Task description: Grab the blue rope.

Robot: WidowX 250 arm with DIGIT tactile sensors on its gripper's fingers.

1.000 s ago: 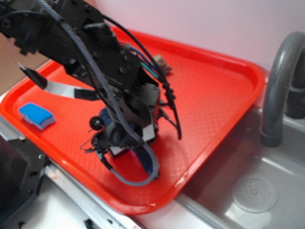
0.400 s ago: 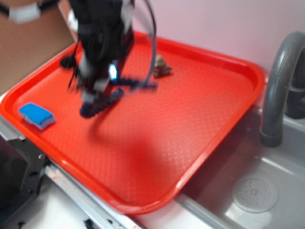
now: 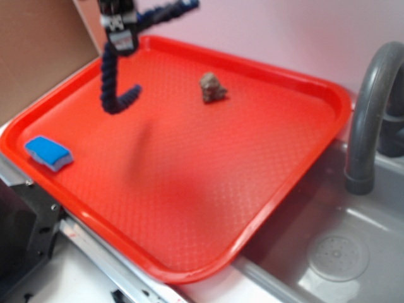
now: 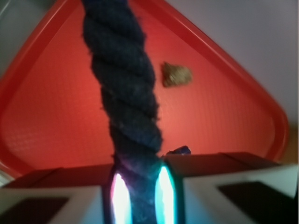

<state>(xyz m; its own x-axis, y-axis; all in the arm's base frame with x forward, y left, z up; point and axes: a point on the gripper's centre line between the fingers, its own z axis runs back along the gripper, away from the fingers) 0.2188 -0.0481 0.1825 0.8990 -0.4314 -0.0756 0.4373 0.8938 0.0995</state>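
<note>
At the top left of the exterior view, the gripper (image 3: 120,39) is clenched on the rope (image 3: 113,79), raised clear of the tray (image 3: 265,158). In the wrist view the rope (image 4: 124,93) sits pinched between the two pale fingers (image 4: 51,203), its twisted strands running up across the picture.

From the grip, one length of rope hangs nearly straight down, its long axis close to vertical, and its lower end hooks up and to the right in a J shape above the tray's far left part. The other length runs up and to the right from the gripper, almost level, ending near the top edge of the view. No part of the rope touches the tray.

A small brown rock (image 3: 212,87) lies on the tray toward its far side, well apart from the rope; the wrist view shows it (image 4: 176,74) to the right of the raised strand. A blue sponge (image 3: 48,152) rests near the tray's left edge.

The tray is red with a fine textured floor and a raised rim. To its right is a grey sink (image 3: 341,252) with a round drain and a curved grey faucet (image 3: 372,113). A pale wall stands behind, and a brown board (image 3: 38,50) fills the far left.
</note>
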